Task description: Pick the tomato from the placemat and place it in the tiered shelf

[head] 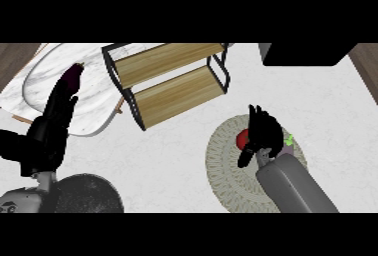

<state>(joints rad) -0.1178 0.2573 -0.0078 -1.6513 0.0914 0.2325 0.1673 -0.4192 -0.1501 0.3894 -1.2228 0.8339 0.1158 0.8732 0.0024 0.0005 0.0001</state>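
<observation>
Head view – right robot hand (263, 131) open over tomato (243, 138) on placemat (221, 165) – left robot hand (55, 117) released.

Looking like a home kitchen w/ dining bits; white marble-look counter (170, 155) showing; round woven placemat (225, 165) lying on it; wood-and-black-frame tiered shelf (170, 82) standing beside a marble tray (44, 80); wood flooring (15, 60) showing at the edges.

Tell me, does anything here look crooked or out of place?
The tiered shelf stands at a slant to the counter's edges, though upright. The tomato sits on the round placemat, mostly hidden under the right robot hand. Nothing looks spilled or damaged.
</observation>
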